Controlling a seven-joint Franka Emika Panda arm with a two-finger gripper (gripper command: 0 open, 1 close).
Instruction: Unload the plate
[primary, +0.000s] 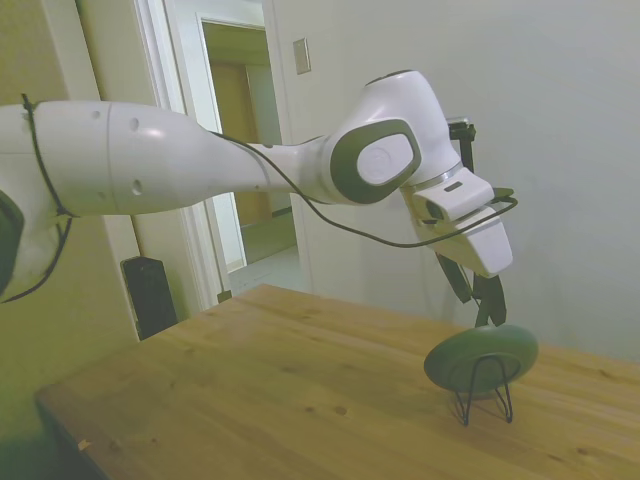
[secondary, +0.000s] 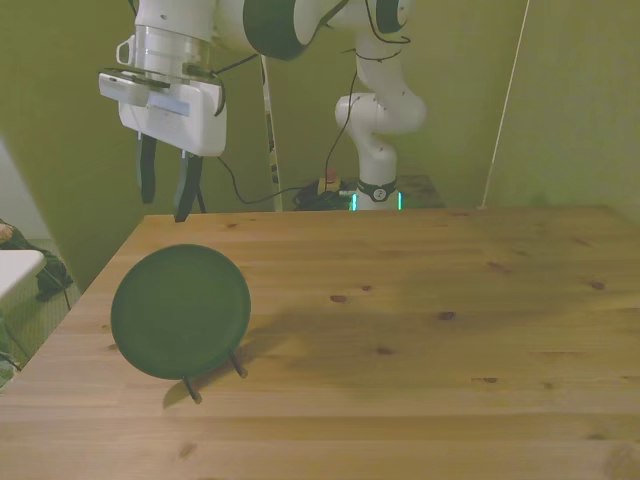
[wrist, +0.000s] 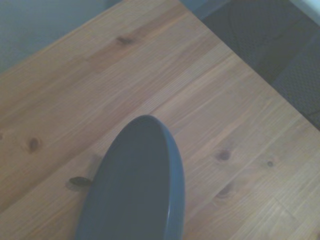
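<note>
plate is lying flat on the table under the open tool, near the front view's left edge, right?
Not quite. The plate isn't lying flat: it stands nearly upright, propped on edge in the thin black wire stand, as the side view shows. The rest holds: it sits near the front view's left edge, below the open tool.

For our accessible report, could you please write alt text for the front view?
A dark green plate stands nearly upright in a wire stand on the wooden table, near the front view's left edge. The white arm's tool hangs above and behind it, fingers wide apart, touching nothing.
</note>
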